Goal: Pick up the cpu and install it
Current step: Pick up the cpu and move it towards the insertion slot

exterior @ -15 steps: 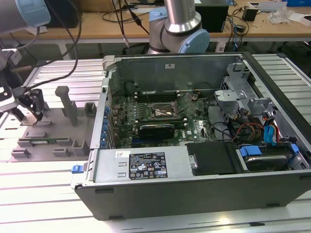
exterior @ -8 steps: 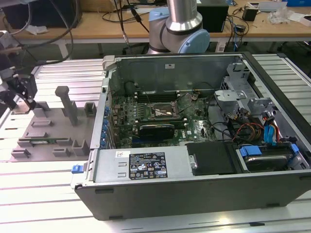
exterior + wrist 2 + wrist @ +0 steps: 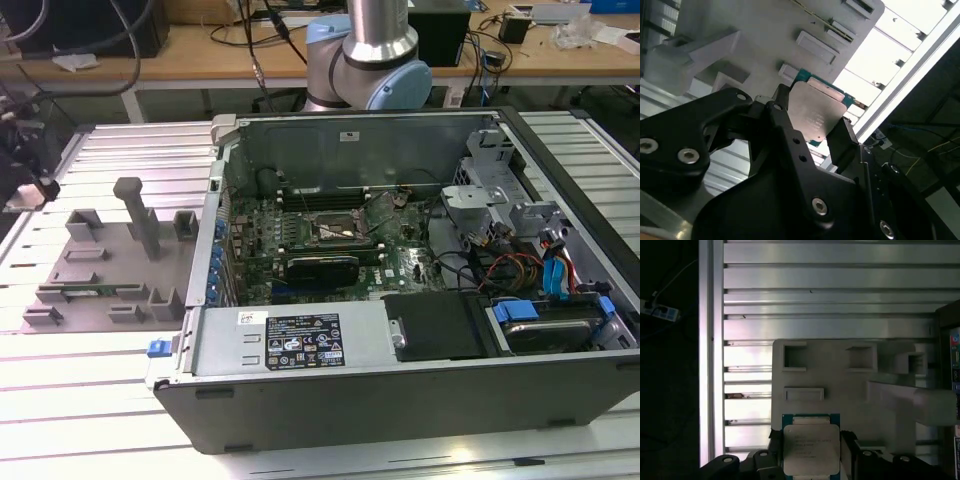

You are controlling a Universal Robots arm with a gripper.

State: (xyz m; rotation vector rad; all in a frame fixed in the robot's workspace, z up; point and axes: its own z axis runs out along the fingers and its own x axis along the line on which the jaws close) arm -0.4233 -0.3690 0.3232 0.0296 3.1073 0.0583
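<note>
In both wrist views the cpu (image 3: 810,447) (image 3: 815,112), a flat square chip with a silvery top and a teal-green rim, sits between the black fingers of my gripper (image 3: 811,442) (image 3: 812,117). One finger (image 3: 842,137) presses on each opposite edge, so the gripper is shut on it. Behind the chip lies the grey fixture plate (image 3: 840,390) (image 3: 765,30) with its raised blocks and pockets. The chip hangs well above the plate. The exterior view shows the dark square socket (image 3: 335,232) on the motherboard inside the open grey computer case (image 3: 400,400).
The fixture plate (image 3: 110,260) lies on the slatted aluminium table (image 3: 80,400) at the exterior view's left of the case, with a tall post (image 3: 135,210) on it. A long black card (image 3: 322,267) sits just in front of the socket. The arm's base (image 3: 370,50) stands behind the case.
</note>
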